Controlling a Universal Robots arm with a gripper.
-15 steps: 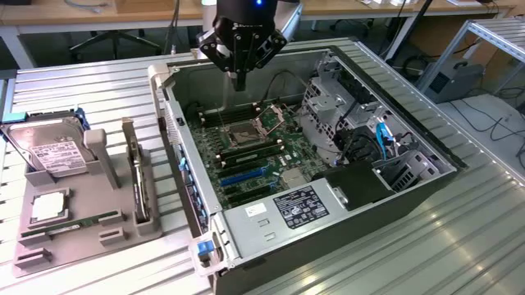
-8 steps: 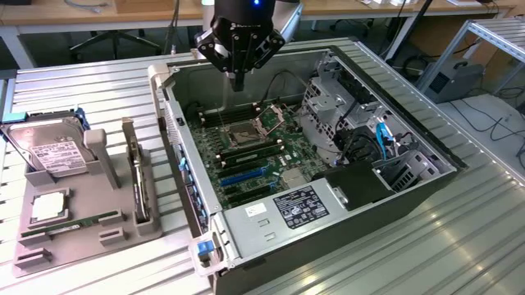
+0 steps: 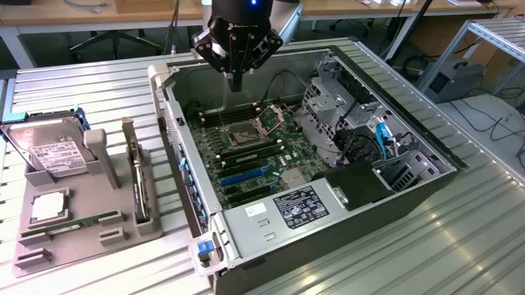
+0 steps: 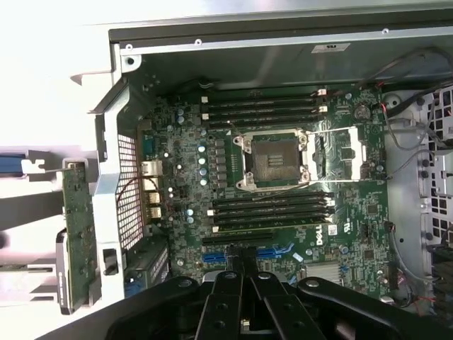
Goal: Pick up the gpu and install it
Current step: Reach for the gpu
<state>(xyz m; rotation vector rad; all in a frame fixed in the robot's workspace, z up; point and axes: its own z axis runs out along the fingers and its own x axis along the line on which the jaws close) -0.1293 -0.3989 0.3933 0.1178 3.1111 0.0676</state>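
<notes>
The gpu (image 3: 138,179) stands on edge in a slot of the grey holder (image 3: 78,249) at the exterior view's left, outside the case. In the wrist view its green board (image 4: 78,234) shows just beyond the case's slotted rear wall. My gripper (image 3: 236,83) hangs over the open computer case (image 3: 328,203), above the middle of the motherboard (image 3: 258,153), well apart from the gpu. Its fingers (image 4: 244,273) are shut with nothing between them, pointing down at the motherboard.
A silver hard drive (image 3: 53,153), a CPU (image 3: 49,206) and a narrow RAM stick (image 3: 70,224) share the grey holder. Inside the case are the open CPU socket (image 4: 272,159), drive cages (image 3: 336,104), cables and the power supply (image 3: 299,209). The table is slatted metal.
</notes>
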